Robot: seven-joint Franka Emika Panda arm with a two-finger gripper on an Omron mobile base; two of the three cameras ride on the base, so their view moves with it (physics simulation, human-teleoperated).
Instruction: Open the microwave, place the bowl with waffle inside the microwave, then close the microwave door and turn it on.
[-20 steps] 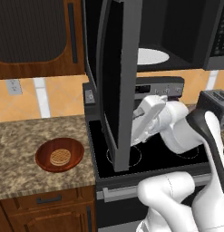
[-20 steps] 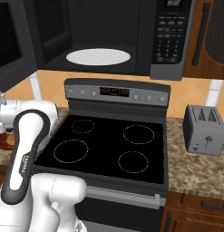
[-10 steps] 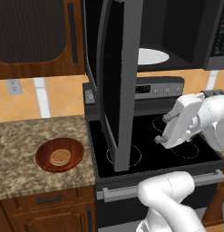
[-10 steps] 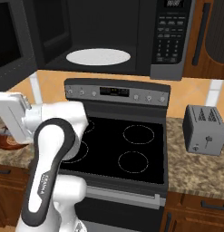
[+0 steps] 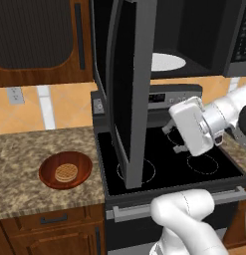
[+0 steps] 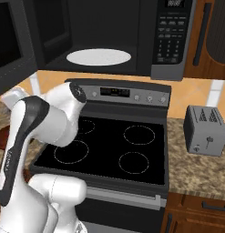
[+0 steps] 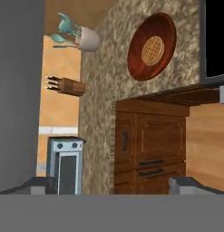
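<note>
The microwave [image 5: 194, 45] hangs above the stove with its white turntable [image 5: 167, 62] showing. The microwave door [image 5: 129, 99] stands swung wide open, edge-on over the stove's left side. On the granite counter to the left sits the reddish-brown bowl [image 5: 65, 170] with the tan waffle [image 5: 66, 172] in it. My gripper [image 5: 175, 138] hovers over the stove, right of the door, open and empty. In the hand view the bowl [image 7: 140, 59] and waffle [image 7: 152, 47] lie far ahead, past the open gripper [image 7: 113, 188]. The door's grey face [image 7: 18, 90] fills the left side there.
The black stove top [image 6: 114, 150] lies under the arm, its control panel [image 6: 123, 93] behind. A grey toaster [image 6: 206, 129] stands on the right counter. A utensil holder [image 7: 84, 38] and a knife block [image 7: 68, 86] sit at the far counter end. Wooden drawers [image 7: 149, 145] lie below the counter.
The hand has swung right from beside the door out over the stove, then turned to face left toward the counter. The door, bowl and waffle have stayed put. The fingers stay open.
</note>
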